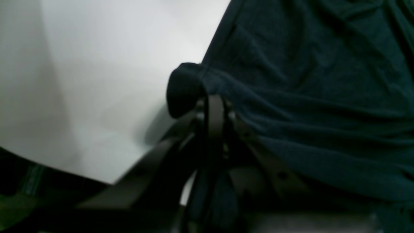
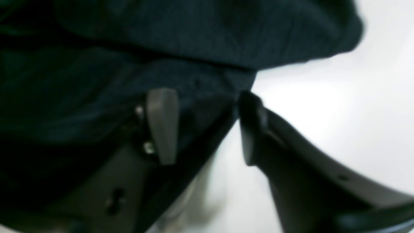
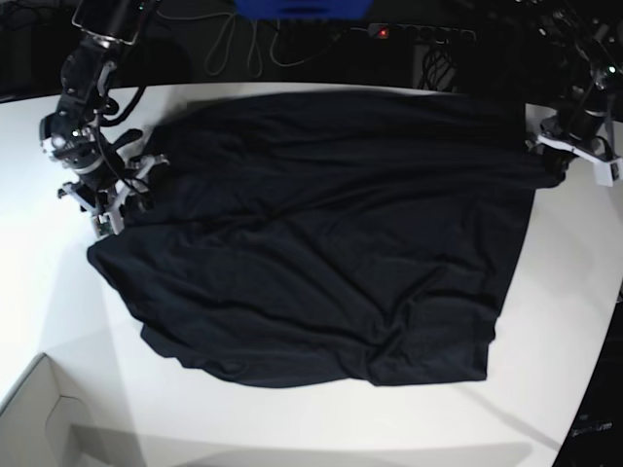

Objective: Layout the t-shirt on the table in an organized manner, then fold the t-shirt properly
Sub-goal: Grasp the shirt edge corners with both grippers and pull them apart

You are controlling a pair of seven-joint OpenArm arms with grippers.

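Observation:
The black t-shirt (image 3: 321,233) lies spread and wrinkled over the white table (image 3: 292,418). At the shirt's right corner in the base view, my left gripper (image 3: 552,146) holds the fabric. In the left wrist view the left gripper (image 1: 213,105) is shut on the t-shirt (image 1: 307,81), and a bulge of cloth sticks out above the fingertips. At the shirt's left edge sits my right gripper (image 3: 131,197). Seen from the right wrist, the right gripper (image 2: 207,124) stands open, with the t-shirt (image 2: 129,48) hem running between its two fingers over the table (image 2: 339,97).
A white box (image 3: 39,418) sits at the table's near left corner. Cables and a power strip (image 3: 409,33) with a red light lie behind the far edge. Bare table (image 1: 97,81) shows beside the left gripper, with the table's edge close below.

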